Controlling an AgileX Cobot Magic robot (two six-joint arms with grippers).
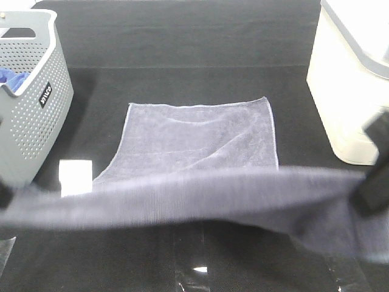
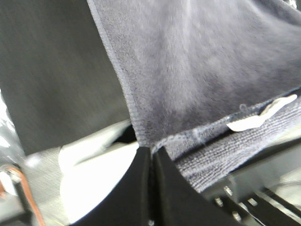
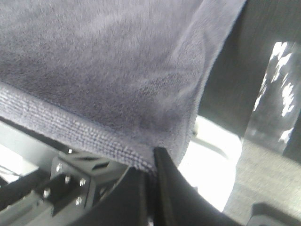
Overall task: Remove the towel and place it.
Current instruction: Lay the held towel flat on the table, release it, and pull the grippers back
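The towel [image 1: 194, 198] hangs stretched between both arms, its near edge running straight from the left jaws to the right jaws. Each pair is clamped on one end hem. The towel's far part lies flat on the surface [image 1: 182, 36], beyond that line.

The towel [image 1: 182, 198] is slate-grey, the table [image 1: 182, 36] black, the perforated basket [image 1: 33, 115] grey.

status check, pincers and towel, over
Left pincer, right pincer shut on towel. Towel stretched between them, near edge off the table. Far part flat on the table.
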